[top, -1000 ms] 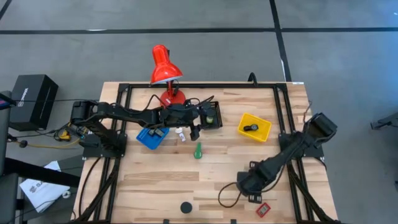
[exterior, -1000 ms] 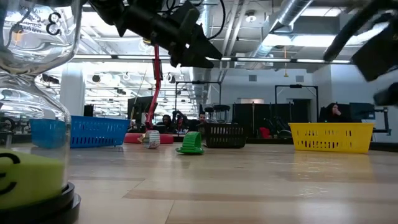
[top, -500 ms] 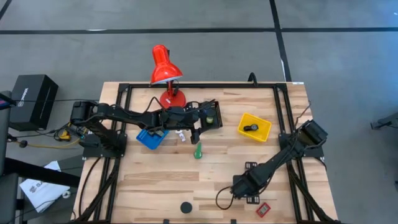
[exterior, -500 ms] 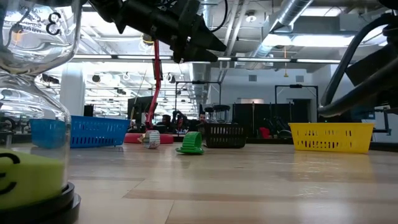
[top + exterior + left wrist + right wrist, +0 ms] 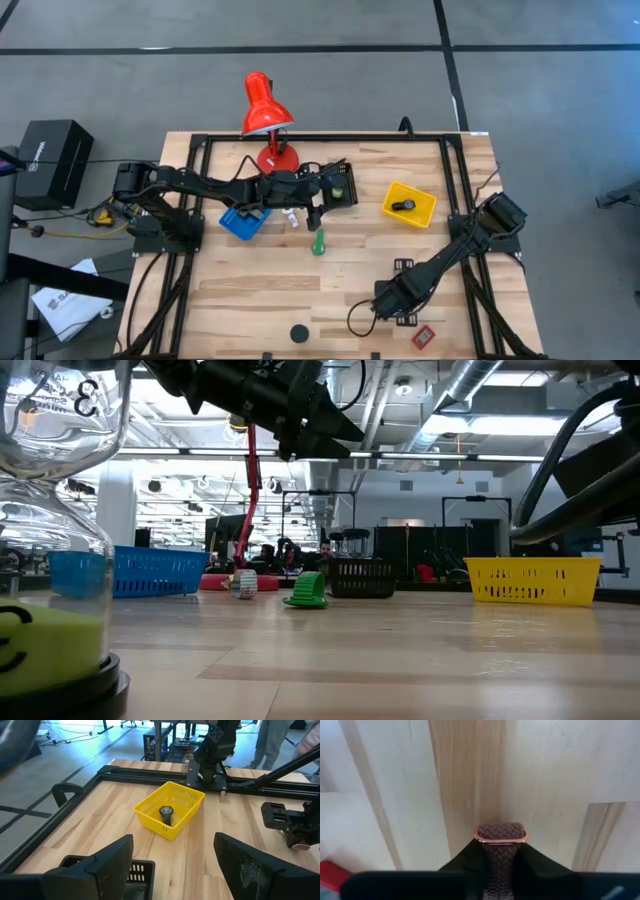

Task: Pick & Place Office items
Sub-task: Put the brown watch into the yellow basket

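The right gripper (image 5: 500, 865) pinches a braided band (image 5: 501, 851), dark and woven with a thin coppery rim at its free end; it looks like a watch strap, though little of it shows. Its long axis runs straight out from between the fingers, the rounded end pointing away from the wrist over bare table (image 5: 555, 775). In the high view this gripper (image 5: 392, 297) sits low over the table, between its near edge and the yellow bin (image 5: 426, 208), and just beside a black rectangular piece (image 5: 407, 319) with a red tag (image 5: 423, 338) next to that.

The yellow bin holds one dark round item (image 5: 166, 812), so at least one placement seems done. The blue bin (image 5: 228, 224) also carries something, unclear what. Still loose on the table: a green stick-like piece (image 5: 318, 242) and a small white tube (image 5: 291, 214), both well to the blue-bin side of the yellow bin, and a black-capped hourglass (image 5: 298, 333) at the near edge. Most of the sorting is left, by my judgement.

The left gripper (image 5: 172, 865) hangs spread and empty over the black bin (image 5: 347, 184), just beside the yellow bin on its lamp side.
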